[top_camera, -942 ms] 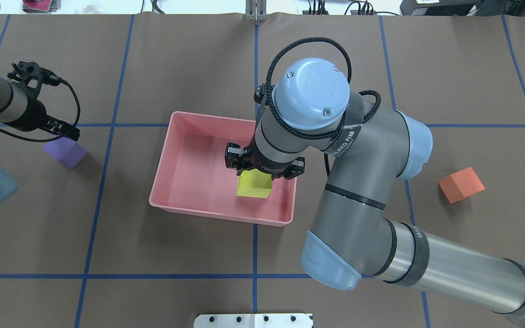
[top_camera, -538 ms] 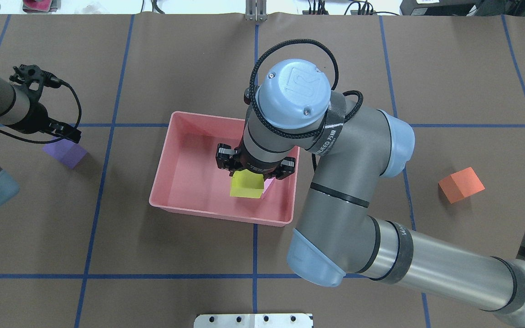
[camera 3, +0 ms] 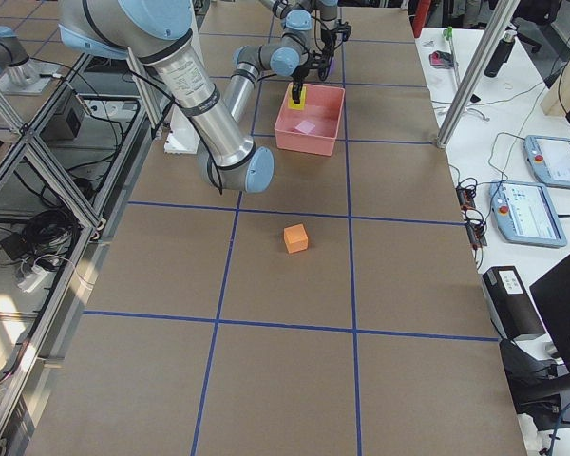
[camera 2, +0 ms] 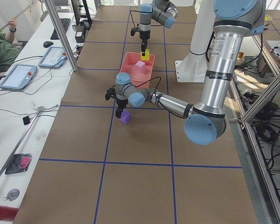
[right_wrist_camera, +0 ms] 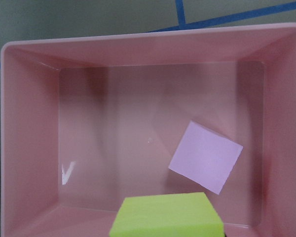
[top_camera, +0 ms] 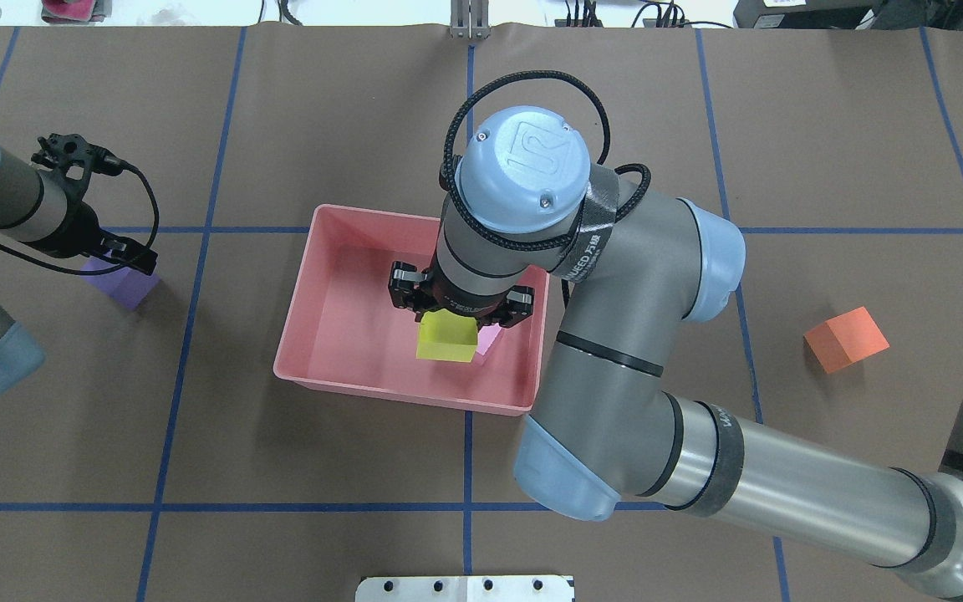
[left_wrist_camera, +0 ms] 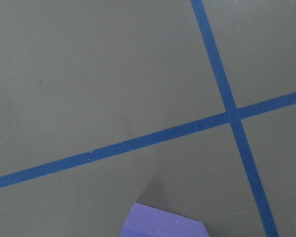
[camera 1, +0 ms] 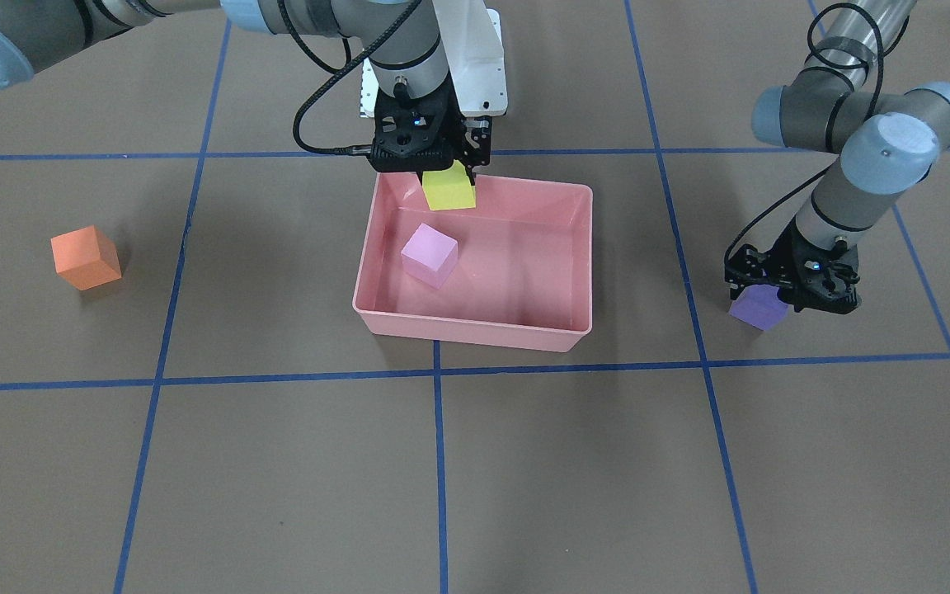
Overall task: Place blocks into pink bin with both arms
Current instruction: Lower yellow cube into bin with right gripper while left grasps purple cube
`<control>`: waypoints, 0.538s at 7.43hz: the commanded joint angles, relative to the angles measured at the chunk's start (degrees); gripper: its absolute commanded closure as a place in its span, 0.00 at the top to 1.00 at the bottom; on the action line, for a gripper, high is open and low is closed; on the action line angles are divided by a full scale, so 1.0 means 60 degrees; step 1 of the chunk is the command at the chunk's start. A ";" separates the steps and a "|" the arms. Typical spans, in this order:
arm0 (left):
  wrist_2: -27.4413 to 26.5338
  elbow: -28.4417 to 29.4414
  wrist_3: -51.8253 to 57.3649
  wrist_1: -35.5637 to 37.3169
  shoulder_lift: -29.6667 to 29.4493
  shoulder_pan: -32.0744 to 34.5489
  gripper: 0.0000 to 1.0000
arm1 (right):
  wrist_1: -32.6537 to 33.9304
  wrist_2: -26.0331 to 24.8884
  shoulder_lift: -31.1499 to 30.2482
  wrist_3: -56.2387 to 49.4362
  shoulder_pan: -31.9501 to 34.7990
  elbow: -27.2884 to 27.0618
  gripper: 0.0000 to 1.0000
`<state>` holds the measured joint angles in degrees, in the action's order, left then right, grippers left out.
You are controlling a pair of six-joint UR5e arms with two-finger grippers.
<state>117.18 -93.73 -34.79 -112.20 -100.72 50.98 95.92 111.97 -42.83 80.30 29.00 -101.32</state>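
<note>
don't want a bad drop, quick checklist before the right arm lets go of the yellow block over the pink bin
1. Right gripper shut on the yellow block: ok.
2. Yellow block above the pink bin, inside its rim: ok, the right wrist view shows the bin floor below it.
3. Landing spot free: cannot tell. The lilac block lies on the floor close by, and the overhead view shows the yellow one overlapping it.
4. Arms apart: ok, the left gripper is off to the side, over the purple block.
5. Left gripper's hold on the purple block: cannot tell.
6. All blocks binned: not ok, the orange block and the purple one sit on the table.
</note>
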 commanded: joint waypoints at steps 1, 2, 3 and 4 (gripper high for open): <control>-0.0004 0.0021 -0.0164 -0.0006 0.0015 -0.0176 1.00 | -0.0020 0.0000 0.0033 -0.0083 0.0000 0.0216 0.00; 0.0010 0.0021 -0.0149 -0.0006 0.0116 -0.0177 1.00 | -0.0049 0.0000 0.0091 -0.0083 0.0000 0.0275 0.00; 0.0054 0.0021 -0.0149 -0.0021 0.0204 -0.0177 1.00 | -0.0049 0.0000 0.0426 -0.0054 0.0000 0.0667 0.00; 0.0069 -0.0008 -0.0149 -0.0021 0.0234 -0.0177 1.00 | -0.0049 0.0000 0.0516 -0.0025 -0.0014 0.0802 0.00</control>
<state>117.43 -93.65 -35.67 -112.29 -99.71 49.95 95.66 111.97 -40.89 79.97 28.97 -98.03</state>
